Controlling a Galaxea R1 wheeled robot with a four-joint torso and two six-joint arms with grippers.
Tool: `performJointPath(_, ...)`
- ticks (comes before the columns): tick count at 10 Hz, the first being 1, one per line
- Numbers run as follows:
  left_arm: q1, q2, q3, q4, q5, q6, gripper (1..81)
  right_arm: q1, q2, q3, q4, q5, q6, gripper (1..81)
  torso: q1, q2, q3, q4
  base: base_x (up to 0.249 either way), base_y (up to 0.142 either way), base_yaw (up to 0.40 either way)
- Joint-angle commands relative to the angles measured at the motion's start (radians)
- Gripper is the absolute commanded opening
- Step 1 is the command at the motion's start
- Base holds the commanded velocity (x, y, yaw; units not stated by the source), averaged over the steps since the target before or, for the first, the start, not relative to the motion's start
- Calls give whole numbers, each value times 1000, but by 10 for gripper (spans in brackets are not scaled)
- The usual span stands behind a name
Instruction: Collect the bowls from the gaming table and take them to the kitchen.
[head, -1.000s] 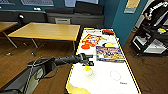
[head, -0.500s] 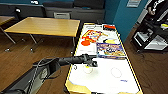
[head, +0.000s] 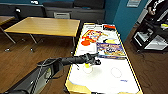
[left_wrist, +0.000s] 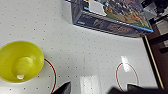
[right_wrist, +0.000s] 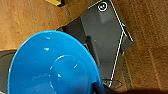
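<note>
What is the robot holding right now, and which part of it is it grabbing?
The blue bowl looms large by the right wrist, so it is probably held there, seemingly at its rim. The yellow bowl sits on the gaming table, not held.

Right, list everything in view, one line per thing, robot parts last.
yellow bowl: one, yellow, on the white top beside a red circle marking, under the left arm.
blue bowl: one, blue, close to the right wrist camera, above the wooden floor.
gaming table: one, glossy white top with light wood rim, centre.
game boxes: several, colourful, flat, on the table's far half.
wooden table: one, brown, left of the gaming table.
person: one, dark and white top, far right corner.
cart: one, black, at right.
left arm: one, black, reaching over the gaming table.
</note>
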Motion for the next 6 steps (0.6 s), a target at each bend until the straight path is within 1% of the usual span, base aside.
performJointPath(1, -156, 23, -3, 22, 9, 7, 811, 4, -41, 18, -22, -73, -1, 10, 0, 0, 0, 0, 0, 0, 0)
performJointPath(2, -154, 12, 3, 17, -36, 11, 811, 6, -42, 19, -22, -74, -1, 10, 0, 0, 0, 0, 0, 0, 0)
performJointPath(3, -154, 16, 4, 23, -24, 18, 811, 7, -46, 24, -22, -78, -1, 10, 0, 0, 0, 0, 0, 0, 0)
performJointPath(4, -156, 49, 1, 23, 127, 102, 811, 7, -47, 26, -22, -82, -3, 10, 0, 0, 0, 0, 0, 0, 0)
performJointPath(5, -159, 62, -2, 23, 192, 135, 811, 12, -46, 26, -22, -82, -3, 10, 0, 0, 0, 0, 0, 0, 0)
performJointPath(6, -168, 64, 3, 23, 202, 136, 811, 12, -44, 27, -22, -84, -3, 10, 0, 0, 0, 0, 0, 0, 0)
